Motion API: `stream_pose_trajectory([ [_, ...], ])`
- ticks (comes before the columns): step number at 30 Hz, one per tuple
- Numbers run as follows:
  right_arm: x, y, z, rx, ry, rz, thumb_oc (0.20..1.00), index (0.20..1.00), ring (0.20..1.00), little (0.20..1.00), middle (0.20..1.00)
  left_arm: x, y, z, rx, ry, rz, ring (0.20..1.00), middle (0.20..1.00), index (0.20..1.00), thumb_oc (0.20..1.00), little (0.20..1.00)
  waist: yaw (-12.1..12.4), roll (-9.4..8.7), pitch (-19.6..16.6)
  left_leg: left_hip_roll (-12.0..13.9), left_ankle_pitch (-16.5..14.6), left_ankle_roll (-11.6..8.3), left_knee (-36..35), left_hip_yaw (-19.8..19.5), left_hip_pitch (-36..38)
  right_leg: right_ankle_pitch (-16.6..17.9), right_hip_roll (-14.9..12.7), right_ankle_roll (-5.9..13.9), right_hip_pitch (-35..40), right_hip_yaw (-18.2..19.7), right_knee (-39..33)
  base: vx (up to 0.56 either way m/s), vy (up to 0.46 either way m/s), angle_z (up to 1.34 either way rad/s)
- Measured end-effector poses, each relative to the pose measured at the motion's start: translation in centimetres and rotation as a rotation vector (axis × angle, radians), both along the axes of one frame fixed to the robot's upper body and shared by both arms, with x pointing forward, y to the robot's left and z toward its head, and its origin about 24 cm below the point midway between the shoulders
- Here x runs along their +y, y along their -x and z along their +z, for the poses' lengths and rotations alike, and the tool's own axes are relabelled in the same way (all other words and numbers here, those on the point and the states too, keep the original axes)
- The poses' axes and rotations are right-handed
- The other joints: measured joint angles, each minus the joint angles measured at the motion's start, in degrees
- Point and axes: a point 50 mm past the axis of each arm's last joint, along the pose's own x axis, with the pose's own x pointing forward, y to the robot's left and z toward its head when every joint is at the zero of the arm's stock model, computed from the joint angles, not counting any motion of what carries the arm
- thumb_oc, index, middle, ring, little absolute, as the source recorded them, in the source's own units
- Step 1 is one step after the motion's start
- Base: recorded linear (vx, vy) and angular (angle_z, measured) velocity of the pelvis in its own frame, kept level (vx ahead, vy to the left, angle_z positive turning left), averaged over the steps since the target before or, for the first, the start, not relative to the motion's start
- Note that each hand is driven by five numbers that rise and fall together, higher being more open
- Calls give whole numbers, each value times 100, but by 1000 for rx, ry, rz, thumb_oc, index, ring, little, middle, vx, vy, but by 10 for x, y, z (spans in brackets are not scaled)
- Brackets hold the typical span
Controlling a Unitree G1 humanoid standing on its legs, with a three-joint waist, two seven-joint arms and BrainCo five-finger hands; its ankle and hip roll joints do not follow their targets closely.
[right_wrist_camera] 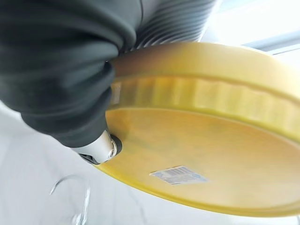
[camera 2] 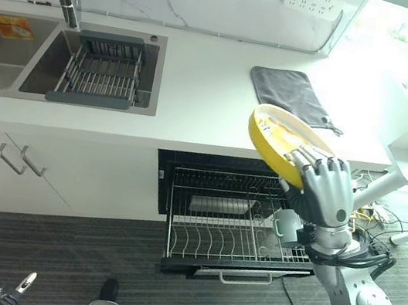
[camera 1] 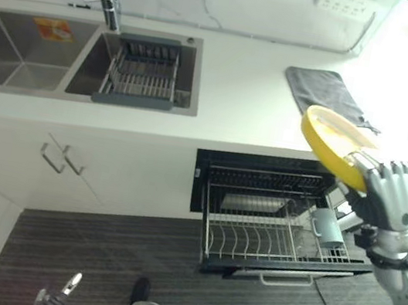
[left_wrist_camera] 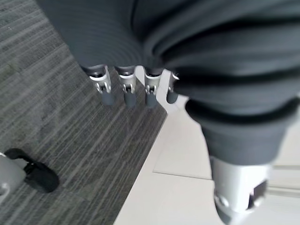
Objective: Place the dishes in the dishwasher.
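My right hand (camera 2: pixel 324 190) is shut on a round yellow plate (camera 2: pixel 275 137), fingers curled over its rim, thumb under its base (right_wrist_camera: pixel 197 154). The plate is tilted and held in the air above the right side of the open dishwasher drawer (camera 2: pixel 232 220), near the counter's front edge. The drawer's wire rack (camera 1: pixel 253 235) holds a grey cup (camera 1: pixel 326 226) at its right end and a flat metal piece further back. My left hand (left_wrist_camera: pixel 126 86) hangs low over the floor with straight fingers, holding nothing.
A double sink (camera 1: pixel 17 51) with a dish rack (camera 1: pixel 141 71) in its right basin sits at the counter's left. A dark grey cloth (camera 2: pixel 291 93) lies on the counter behind the plate. Cabinet doors with handles (camera 1: pixel 58 156) are left of the dishwasher.
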Motion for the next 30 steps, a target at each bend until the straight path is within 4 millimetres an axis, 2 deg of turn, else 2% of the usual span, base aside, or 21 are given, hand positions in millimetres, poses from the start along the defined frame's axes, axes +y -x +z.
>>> stream_pose_trajectory([
  [2, -3, 0, -8, 41, 12, 3, 200, 200, 200, 200, 200, 1, -2, 2, -6, -9, -3, 1000, 1000, 1000, 1000, 1000, -1, 15, -19, -1, 0, 1, 0, 0, -1, 9, 2, -6, 1, 1, 0, 0, 0, 0],
  [7, 5, 3, -38, 179, 76, 78, 200, 200, 200, 200, 200, 1, -8, 2, -14, -13, -16, 1000, 1000, 1000, 1000, 1000, 24, 66, -59, -28, -3, 4, 1, -35, 36, -28, -6, 25, 77, -22, 0, 73, 46, 5],
  [9, -4, 2, -48, 211, 71, 40, 200, 200, 200, 200, 200, 2, -10, 3, -15, -18, -19, 1000, 1000, 1000, 1000, 1000, 26, 68, -51, -105, -36, 47, 88, -167, 19, -208, -58, 64, 102, -11, 164, 1, 53, 34],
  [10, -13, 1, -59, 252, 74, -8, 200, 200, 200, 200, 200, 3, -13, 4, -18, -25, -28, 1000, 1000, 1000, 1000, 1000, 9, 78, -7, -153, -275, 42, 616, -344, -199, -519, -161, 69, -91, 127, 785, -42, 3, 41],
  [11, -16, 1, -63, 269, 89, -21, 200, 200, 200, 200, 200, 6, -15, 5, -17, -37, -39, 1000, 1000, 1000, 1000, 1000, 10, 97, 43, -156, -537, 39, 1119, -453, -419, -809, -220, 57, -275, 315, 1254, -59, 6, 39],
  [13, -17, -1, -54, 223, 117, -2, 200, 200, 200, 200, 200, 13, -11, 6, 11, -60, -38, 1000, 1000, 1000, 1000, 1000, 17, 213, 285, -87, -1044, 50, 2105, -538, -813, -1247, -309, -6, -561, 471, 2016, -118, 31, -2],
  [14, -14, -1, -48, 186, 119, 16, 200, 200, 200, 200, 200, 13, -12, 6, 12, -59, -33, 1000, 1000, 1000, 1000, 1000, -10, 264, 390, -71, -1195, 89, 2384, -529, -985, -1358, -355, -19, -781, 558, 2307, -139, 37, -26],
  [15, -13, -2, -39, 147, 129, 37, 200, 200, 200, 200, 200, 13, -11, 6, 13, -59, -31, 1000, 1000, 1000, 1000, 1000, -36, 298, 536, -70, -1260, 76, 2642, -496, -1151, -1456, -423, -33, -1017, 663, 2622, -108, 32, -22],
  [17, -11, -5, -25, 101, 195, 71, 200, 200, 200, 200, 200, 11, -28, 10, -39, -65, -42, 1000, 1000, 1000, 1000, 1000, -73, 339, 939, -103, -1412, 136, 3074, -482, -1430, -1615, -551, -47, -1372, 827, 3174, -48, 47, -13],
  [18, -12, -5, -25, 101, 199, 71, 200, 200, 200, 200, 200, 10, -32, 12, -54, -66, -49, 1000, 1000, 1000, 1000, 1000, -94, 343, 1007, -103, -1474, 145, 3211, -504, -1503, -1682, -579, -30, -1425, 841, 3317, -11, 64, -6],
  [19, -11, -6, -23, 94, 200, 73, 200, 200, 200, 200, 200, 9, -34, 13, -64, -65, -57, 1000, 1000, 1000, 1000, 1000, -114, 348, 1079, -91, -1664, 153, 3532, -526, -1594, -1817, -642, -35, -1551, 874, 3593, 24, 71, -1],
  [22, -10, -6, -23, 99, 200, 84, 200, 200, 200, 200, 200, 4, -29, 9, -54, -43, -41, 1000, 1000, 1000, 1000, 1000, -172, 413, 1091, -113, -2121, 195, 4282, -503, -1817, -2084, -795, 43, -1717, 1053, 4150, 16, 59, -8],
  [23, -10, -6, -23, 101, 200, 86, 200, 200, 200, 200, 200, 4, -29, 9, -53, -43, -41, 1000, 1000, 1000, 1000, 1000, -178, 416, 1091, -112, -2153, 210, 4334, -498, -1843, -2107, -807, 41, -1738, 1062, 4191, -11, 37, -5],
  [24, -11, -10, -25, 131, 219, 84, 200, 200, 200, 200, 200, 5, -35, 13, -77, -46, -48, 1000, 1000, 1000, 1000, 1000, -182, 423, 1091, -124, -2307, 263, 4722, -460, -2101, -2204, -895, 46, -1997, 1223, 4544, -4, 23, -7],
  [30, -17, -25, -34, 209, 260, 53, 200, 200, 200, 200, 200, 2, -39, 12, -79, -29, -55, 1000, 1000, 1000, 1000, 1000, -149, 407, 1102, -122, -2327, 244, 4814, -509, -2137, -2366, -934, 32, -2105, 1250, 4841, 55, 10, 1],
])
